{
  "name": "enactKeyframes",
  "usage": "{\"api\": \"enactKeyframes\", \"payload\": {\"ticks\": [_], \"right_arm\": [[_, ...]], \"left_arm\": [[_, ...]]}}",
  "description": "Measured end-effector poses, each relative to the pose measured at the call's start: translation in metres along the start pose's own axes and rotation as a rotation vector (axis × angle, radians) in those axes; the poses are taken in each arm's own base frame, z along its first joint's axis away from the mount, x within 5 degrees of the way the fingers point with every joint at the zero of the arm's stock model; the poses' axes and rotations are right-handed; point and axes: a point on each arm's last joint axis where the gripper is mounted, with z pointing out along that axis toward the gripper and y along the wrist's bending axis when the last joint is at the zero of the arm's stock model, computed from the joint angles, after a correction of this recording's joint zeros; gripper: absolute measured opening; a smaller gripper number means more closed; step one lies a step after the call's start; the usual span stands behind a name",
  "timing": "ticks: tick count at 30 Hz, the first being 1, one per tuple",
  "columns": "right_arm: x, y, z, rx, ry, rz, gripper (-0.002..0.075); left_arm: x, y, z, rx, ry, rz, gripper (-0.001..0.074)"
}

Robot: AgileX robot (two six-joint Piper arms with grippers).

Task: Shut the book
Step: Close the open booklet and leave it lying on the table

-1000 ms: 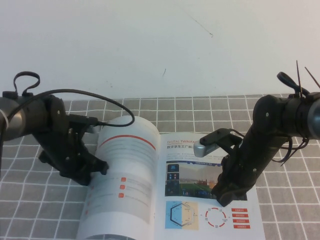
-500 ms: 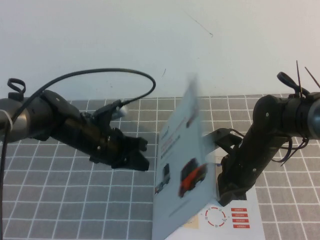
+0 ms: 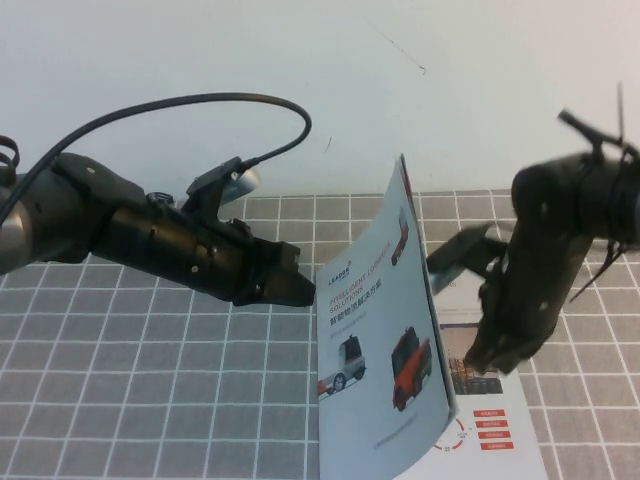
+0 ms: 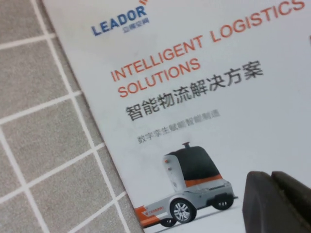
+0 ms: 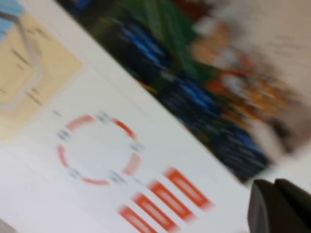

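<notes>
The book is lying open near the middle of the gridded table cloth, with its spine running from near to far. The front cover is standing steeply off the cloth. Its free edge is sitting to the right of the spine, so its printed outer face is turned left and it is leaning over the right-hand page, which is lying flat.

The left gripper is reaching in from the left, just beside the far end of the spine, and is pointing right at the outer face of the cover. It is the nearer arm to that face. In the left wrist view its fingers are pressed together and are gripping nothing. Contact with the cover cannot be confirmed from these views.

The right gripper is hanging on the right side of the raised cover, low over the right-hand page. In the right wrist view its fingers are also closed on nothing. Whether the tip is touching the paper cannot be determined.

Judgement: the closing move depends on the cover falling rightward about the near-far spine. The left gripper is placed to push it, while the right gripper is occupying the landing area and would need to clear out.
</notes>
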Motion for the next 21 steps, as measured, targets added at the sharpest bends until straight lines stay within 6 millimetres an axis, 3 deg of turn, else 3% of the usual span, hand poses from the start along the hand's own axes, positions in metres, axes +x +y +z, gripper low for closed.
{"api": "enactKeyframes", "payload": {"ticks": [7,8,12,15,18,21], "right_arm": [[-0.001,0.0,-0.12,0.16,-0.202,0.001,-0.0003],[-0.017,0.011,-0.115,-0.004,-0.327,0.042,-0.0003],[-0.022,0.003,-0.028,-0.061,-0.154,0.078,-0.0003],[-0.021,0.0,0.009,-0.076,-0.091,0.092,-0.0003],[-0.023,-0.002,0.024,-0.074,-0.082,0.075,-0.0003],[-0.025,-0.003,0.022,-0.054,-0.098,0.044,-0.0003]], "left_arm": [[0.0,0.0,0.0,0.003,0.003,0.031,-0.0004],[0.001,-0.001,-0.001,-0.006,0.007,0.091,-0.0004],[0.004,-0.003,-0.007,-0.033,0.038,0.149,-0.0004],[0.005,-0.007,-0.015,-0.068,0.052,0.205,-0.0004],[0.006,-0.012,-0.024,-0.095,0.052,0.252,-0.0004],[0.006,-0.02,-0.035,-0.12,0.035,0.301,-0.0003]]}}
